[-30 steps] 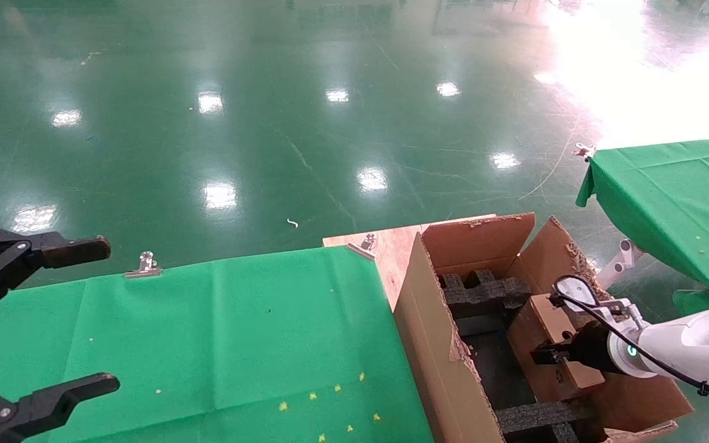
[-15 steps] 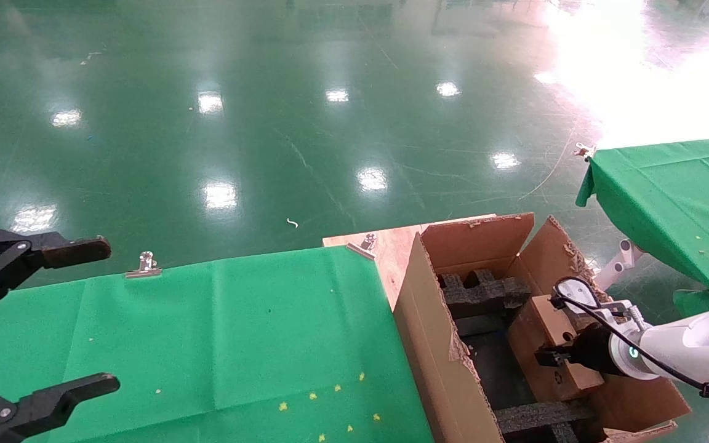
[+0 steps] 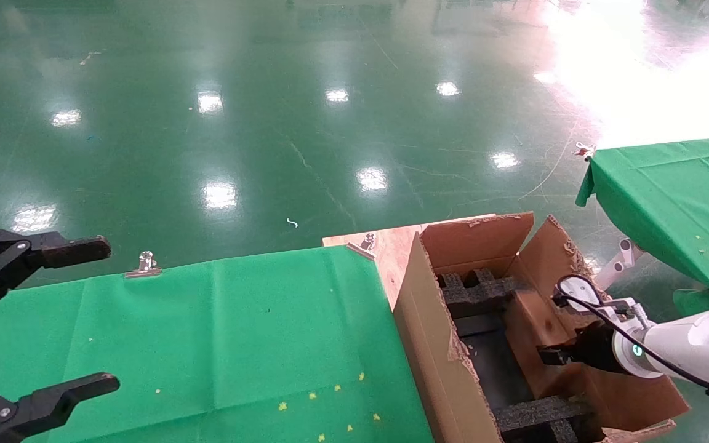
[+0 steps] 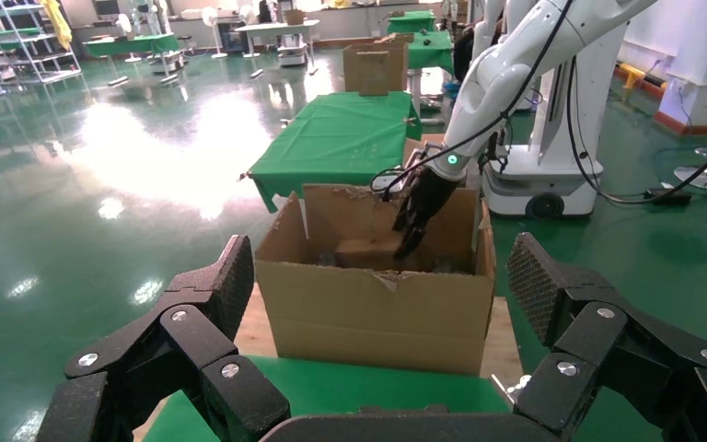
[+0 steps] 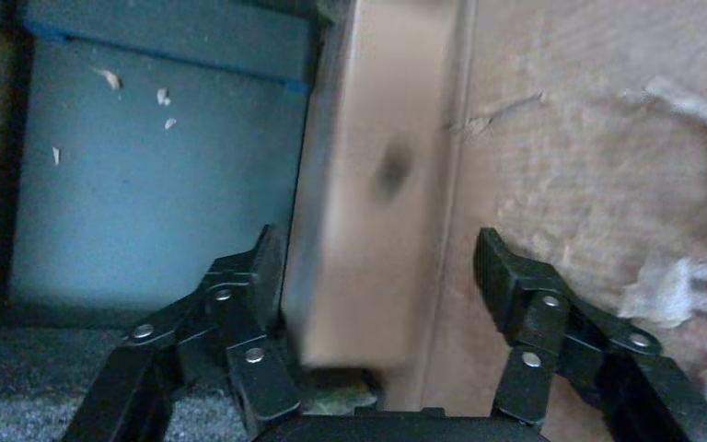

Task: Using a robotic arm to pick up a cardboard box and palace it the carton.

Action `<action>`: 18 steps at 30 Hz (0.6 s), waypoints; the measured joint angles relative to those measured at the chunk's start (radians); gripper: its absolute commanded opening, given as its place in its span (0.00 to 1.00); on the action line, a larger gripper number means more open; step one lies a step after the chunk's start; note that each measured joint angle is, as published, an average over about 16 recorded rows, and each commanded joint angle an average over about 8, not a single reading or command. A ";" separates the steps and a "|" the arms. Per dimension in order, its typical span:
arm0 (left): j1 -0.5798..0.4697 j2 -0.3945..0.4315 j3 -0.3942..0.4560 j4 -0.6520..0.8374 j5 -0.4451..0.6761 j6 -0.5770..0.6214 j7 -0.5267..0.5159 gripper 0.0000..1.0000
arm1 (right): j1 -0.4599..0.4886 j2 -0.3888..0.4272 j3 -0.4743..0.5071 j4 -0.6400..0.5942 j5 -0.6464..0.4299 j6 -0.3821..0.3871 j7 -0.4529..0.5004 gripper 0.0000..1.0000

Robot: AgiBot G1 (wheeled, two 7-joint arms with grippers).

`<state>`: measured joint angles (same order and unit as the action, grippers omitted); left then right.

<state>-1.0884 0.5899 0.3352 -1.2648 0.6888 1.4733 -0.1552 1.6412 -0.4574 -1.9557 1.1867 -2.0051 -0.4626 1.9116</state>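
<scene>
The large brown carton (image 3: 428, 344) stands to the right of the green table, flaps up. Inside it the small flat cardboard box (image 3: 530, 323) leans against the far right wall. The white robotic arm (image 3: 693, 344) reaches in from the right. Its black right gripper (image 3: 545, 355) is down in the carton. In the right wrist view the right gripper (image 5: 377, 267) is open and the cardboard box (image 5: 368, 212) lies between its fingers (image 5: 502, 272), blurred, with a gap on one side. My left gripper (image 3: 108, 317) hangs open over the table's left end.
Black foam inserts (image 3: 477, 289) cross the carton floor at both ends. The carton sits on a wooden board (image 3: 391, 246) beside the green-clothed table (image 3: 207, 332), which has a metal clip (image 3: 144, 264) on its far edge. A second green table (image 3: 674, 191) stands to the right.
The right gripper has opened and the cardboard box has dropped lower in the carton, against the right wall. The left arm has not moved.
</scene>
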 measured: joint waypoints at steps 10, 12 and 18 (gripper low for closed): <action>0.000 0.000 0.000 0.000 0.000 0.000 0.000 1.00 | 0.074 0.031 0.037 0.043 -0.013 -0.005 0.002 1.00; 0.000 0.000 0.000 0.000 0.000 0.000 0.000 1.00 | 0.098 0.038 0.050 0.058 -0.015 -0.005 0.004 1.00; 0.000 0.000 0.000 0.000 0.000 0.000 0.000 1.00 | 0.182 0.055 0.099 0.110 -0.006 -0.002 0.008 1.00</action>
<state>-1.0885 0.5898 0.3355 -1.2648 0.6886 1.4732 -0.1551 1.8228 -0.4021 -1.8566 1.2972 -2.0114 -0.4642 1.9198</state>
